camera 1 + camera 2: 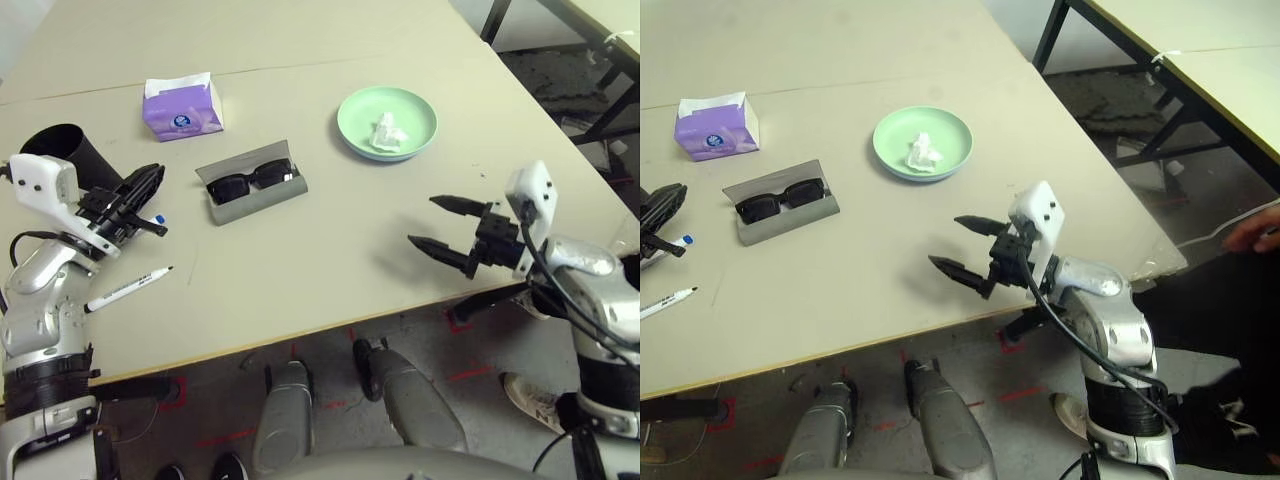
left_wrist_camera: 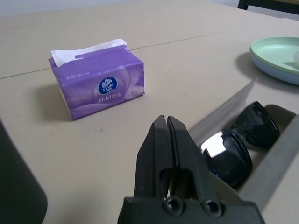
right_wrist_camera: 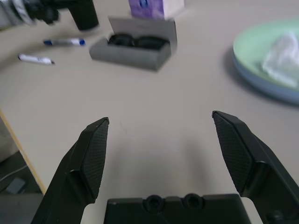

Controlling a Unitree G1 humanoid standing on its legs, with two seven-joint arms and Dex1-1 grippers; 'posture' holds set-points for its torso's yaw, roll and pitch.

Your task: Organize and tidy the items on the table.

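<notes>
My left gripper (image 1: 150, 182) is shut with nothing between its fingers (image 2: 166, 140), hovering at the left of the table (image 1: 330, 260) beside the black cup (image 1: 68, 150). A blue-capped white marker pen (image 1: 157, 219) lies just under it, and a second pen (image 1: 128, 288) lies nearer the front edge. Black sunglasses (image 1: 250, 181) rest in the open grey glasses case (image 1: 262, 198) just right of that gripper. The purple tissue box (image 1: 182, 108) stands behind. A crumpled tissue (image 1: 387, 132) lies in the light-green plate (image 1: 415, 125), which shows a light-blue rim beneath. My right gripper (image 1: 422, 220) is open and empty above the front right.
The table's front edge runs just below my right gripper, and its right edge slants away past the plate. A seam line (image 1: 300, 65) crosses the far tabletop. Another table with black legs (image 1: 1060, 35) stands to the right. A person's hand (image 1: 1255, 232) shows at the far right.
</notes>
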